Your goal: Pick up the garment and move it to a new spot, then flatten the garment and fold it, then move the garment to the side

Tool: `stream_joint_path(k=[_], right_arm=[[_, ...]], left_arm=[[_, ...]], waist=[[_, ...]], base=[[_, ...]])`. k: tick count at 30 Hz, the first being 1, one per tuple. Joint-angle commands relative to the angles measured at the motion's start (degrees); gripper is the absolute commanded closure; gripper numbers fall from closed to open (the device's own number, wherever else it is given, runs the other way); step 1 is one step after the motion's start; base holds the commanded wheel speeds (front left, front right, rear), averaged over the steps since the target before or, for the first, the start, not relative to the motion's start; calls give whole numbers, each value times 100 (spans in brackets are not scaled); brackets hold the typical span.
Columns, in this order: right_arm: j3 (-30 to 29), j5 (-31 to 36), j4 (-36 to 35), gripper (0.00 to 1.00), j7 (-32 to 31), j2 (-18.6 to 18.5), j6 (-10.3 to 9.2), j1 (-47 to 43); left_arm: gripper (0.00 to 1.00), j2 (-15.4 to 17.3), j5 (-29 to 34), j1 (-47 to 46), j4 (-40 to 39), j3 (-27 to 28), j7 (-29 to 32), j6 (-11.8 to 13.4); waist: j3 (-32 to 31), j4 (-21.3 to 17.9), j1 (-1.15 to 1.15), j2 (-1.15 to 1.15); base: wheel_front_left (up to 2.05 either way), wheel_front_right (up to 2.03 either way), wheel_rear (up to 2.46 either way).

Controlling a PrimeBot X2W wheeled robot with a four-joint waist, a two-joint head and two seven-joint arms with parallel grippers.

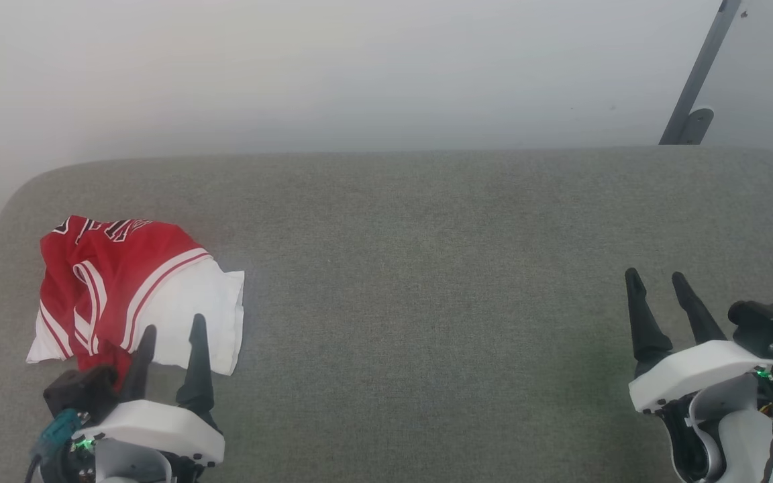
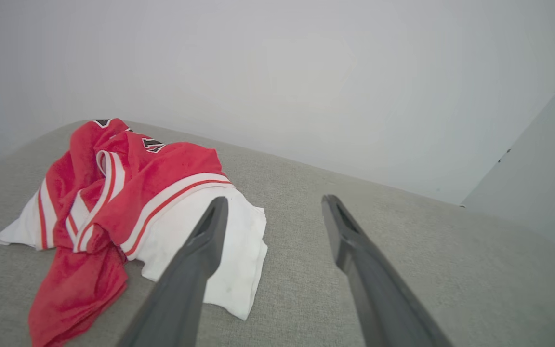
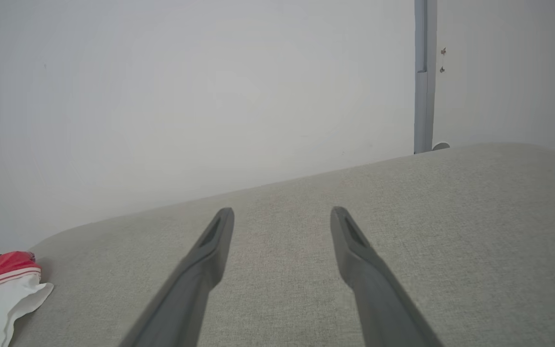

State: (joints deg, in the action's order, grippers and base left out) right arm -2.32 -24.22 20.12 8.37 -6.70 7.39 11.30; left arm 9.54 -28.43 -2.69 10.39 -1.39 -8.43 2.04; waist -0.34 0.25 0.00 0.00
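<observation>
Garment (image 1: pixel 115 268) in heap near left hand (image 1: pixel 174 323)

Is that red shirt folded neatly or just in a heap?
In a heap: the garment is bunched and wrinkled, one white sleeve splayed out, lettering partly hidden.

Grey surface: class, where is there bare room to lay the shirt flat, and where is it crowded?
Bare: the wide middle of the grey surface, between the garment and the right claw. Crowded: the left end, where the crumpled garment lies, left claw by its near edge.
</observation>
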Motion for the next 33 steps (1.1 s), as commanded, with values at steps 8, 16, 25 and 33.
stream_joint_path(k=[8,16,25,33], right_arm=[[-62,628,-18,0,166,-41,14,152],[-102,1095,-2,0,274,-50,15,174],[-143,1406,22,0,391,-7,15,150],[-258,1447,42,0,485,21,16,54]], left_arm=[[0,54,497,88,-126,9,-158,70],[0,38,850,147,-154,72,-264,7],[0,8,1287,186,-118,153,-379,-75],[0,-93,1463,194,26,359,-473,-231]], waist=[[-26,6,0,0],[-43,-16,0,0],[-31,-53,0,0],[-48,-61,0,0]], base=[[0,0,0],[0,0,0],[0,0,0],[0,0,0]])
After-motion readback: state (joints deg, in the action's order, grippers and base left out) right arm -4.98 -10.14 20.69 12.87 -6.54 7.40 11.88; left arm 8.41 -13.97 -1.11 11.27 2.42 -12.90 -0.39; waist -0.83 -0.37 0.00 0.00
